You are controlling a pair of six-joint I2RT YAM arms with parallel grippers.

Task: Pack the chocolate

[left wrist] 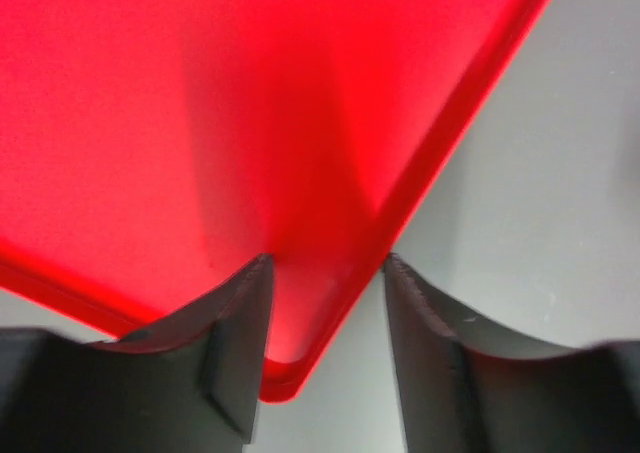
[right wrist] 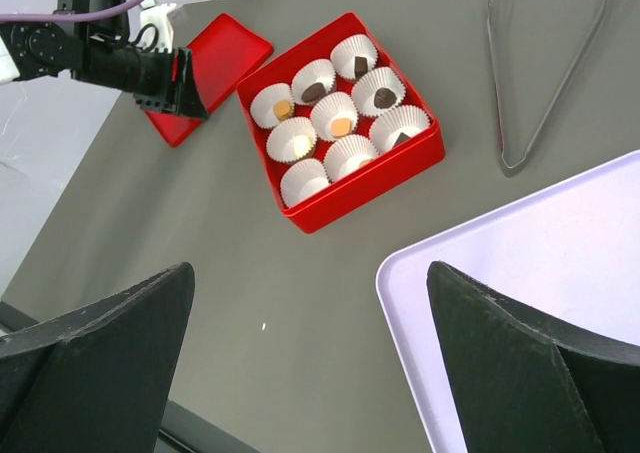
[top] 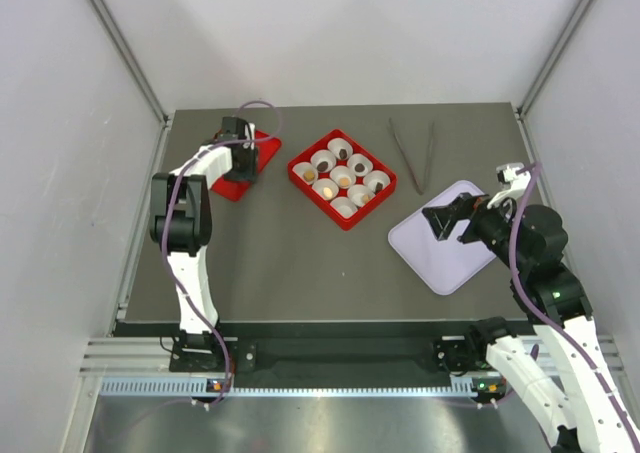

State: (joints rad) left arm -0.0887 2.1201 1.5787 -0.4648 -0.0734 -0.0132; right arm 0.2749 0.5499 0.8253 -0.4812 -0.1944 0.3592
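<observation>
A red box point(top: 300, 168) holds nine white paper cups. Chocolate lies in several cups: dark pieces point(right wrist: 385, 97) and tan pieces point(right wrist: 341, 126); the cup nearest me looks empty. The box also shows in the right wrist view point(right wrist: 350, 198). A flat red lid point(top: 265, 143) lies left of the box. My left gripper point(top: 246, 173) is open, its jaws straddling the lid's corner point(left wrist: 285, 373): one finger over the lid, the other over the table. It holds nothing point(left wrist: 328, 263). My right gripper point(top: 441, 221) is open wide and empty point(right wrist: 310, 268), above the tray's left corner.
A lavender tray point(top: 440, 263) lies at the right, also in the right wrist view point(right wrist: 560, 263). Metal tongs point(top: 405, 156) lie behind it, right of the box. The lid point(right wrist: 215, 68) and left gripper point(right wrist: 190, 88) show in the right wrist view.
</observation>
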